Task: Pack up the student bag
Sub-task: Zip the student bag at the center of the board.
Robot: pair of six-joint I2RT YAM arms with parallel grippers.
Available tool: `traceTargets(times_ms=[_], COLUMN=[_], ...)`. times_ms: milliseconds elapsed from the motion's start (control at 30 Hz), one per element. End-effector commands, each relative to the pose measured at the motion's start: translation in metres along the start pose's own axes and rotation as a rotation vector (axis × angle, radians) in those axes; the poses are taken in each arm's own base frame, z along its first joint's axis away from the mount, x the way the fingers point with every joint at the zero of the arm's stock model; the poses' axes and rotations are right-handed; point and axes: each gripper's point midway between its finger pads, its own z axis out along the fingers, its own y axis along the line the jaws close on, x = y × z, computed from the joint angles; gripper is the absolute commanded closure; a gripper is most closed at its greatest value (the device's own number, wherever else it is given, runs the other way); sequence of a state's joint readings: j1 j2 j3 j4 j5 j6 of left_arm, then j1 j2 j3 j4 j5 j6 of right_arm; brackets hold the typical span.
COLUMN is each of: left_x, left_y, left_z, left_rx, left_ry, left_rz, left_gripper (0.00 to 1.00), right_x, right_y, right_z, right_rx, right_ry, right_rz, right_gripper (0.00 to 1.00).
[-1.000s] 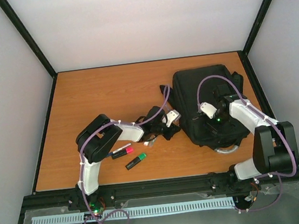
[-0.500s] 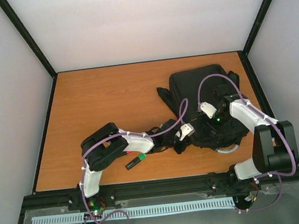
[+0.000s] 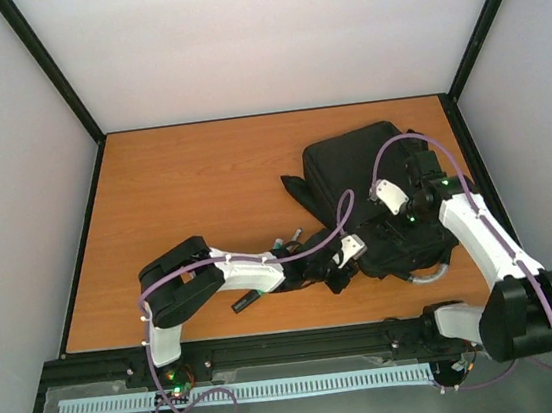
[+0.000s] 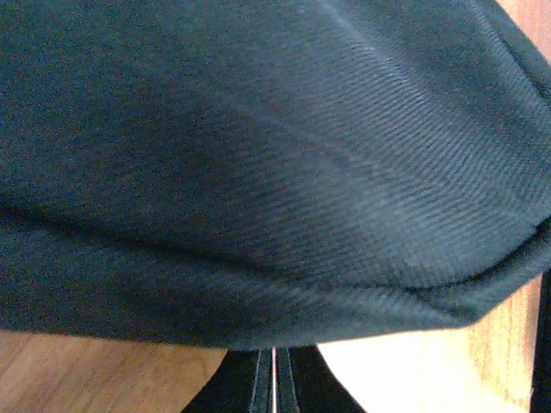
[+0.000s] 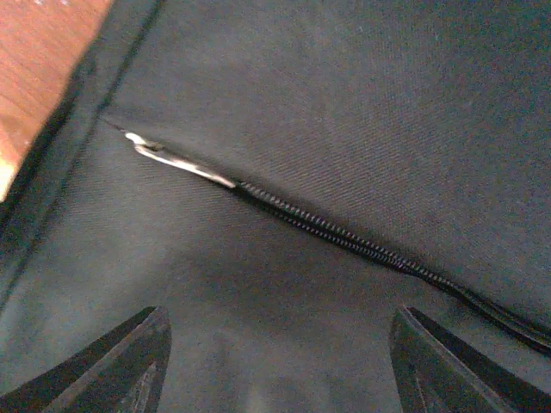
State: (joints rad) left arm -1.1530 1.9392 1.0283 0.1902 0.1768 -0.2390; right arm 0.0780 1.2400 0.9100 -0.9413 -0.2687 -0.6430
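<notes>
The student bag (image 3: 351, 162), a large black backpack, lies at the right of the table, its grey loop handle (image 3: 427, 271) toward the near edge. My left gripper (image 3: 355, 257) reaches across to the bag's near-left edge. In the left wrist view its jaws are shut (image 4: 275, 383), and the bag's black cloth (image 4: 258, 172) folds over the fingertips and hides them. My right gripper (image 3: 400, 230) hovers over the bag, open (image 5: 284, 370), with only fabric between its fingers (image 5: 120, 361). A zip (image 5: 344, 237) with a silver pull (image 5: 176, 163) runs just beyond them.
A dark marker with a green cap (image 3: 250, 298) lies half under my left forearm. Small pens (image 3: 286, 237) show just beyond that arm. The bag's strap (image 3: 294, 189) trails to its left. Black frame rails (image 3: 79, 241) border the table.
My left gripper moved right and toward the near edge, staying shut, and the bag's left side shifted and stretched with it. My right wrist rose higher over the bag and its jaws widened.
</notes>
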Motion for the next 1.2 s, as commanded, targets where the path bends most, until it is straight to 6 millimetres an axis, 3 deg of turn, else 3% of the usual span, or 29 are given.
traceTargets(times_ms=[0, 200, 300, 433, 667, 967, 1167], left_x=[-0.001, -0.003, -0.007, -0.014, -0.012, 0.015, 0.021], left_y=[0.012, 0.049, 0.082, 0.1, 0.101, 0.092, 0.06], left_z=[-0.013, -0.021, -0.028, -0.036, -0.036, -0.036, -0.037], left_rx=[-0.05, -0.094, -0.116, -0.121, -0.101, -0.044, 0.061], left_ry=[0.014, 0.036, 0.036, 0.033, 0.076, 0.11, 0.085], left_rz=[-0.014, -0.042, -0.089, -0.088, -0.077, -0.128, -0.147], left_gripper=[0.99, 0.99, 0.99, 0.99, 0.99, 0.99, 0.99], right_x=[0.002, 0.022, 0.029, 0.026, 0.006, -0.043, -0.04], right_y=[0.018, 0.045, 0.054, 0.056, 0.048, 0.014, 0.021], right_z=[-0.02, -0.019, -0.006, 0.013, 0.032, 0.04, 0.034], right_rx=[-0.04, -0.079, -0.048, 0.014, 0.133, 0.268, 0.229], right_ry=[-0.032, -0.064, -0.068, -0.051, -0.062, -0.134, -0.125], right_rz=[-0.066, -0.285, -0.384, -0.469, -0.562, -0.437, -0.42], right_gripper=[0.26, 0.22, 0.2, 0.19, 0.18, 0.41, 0.4])
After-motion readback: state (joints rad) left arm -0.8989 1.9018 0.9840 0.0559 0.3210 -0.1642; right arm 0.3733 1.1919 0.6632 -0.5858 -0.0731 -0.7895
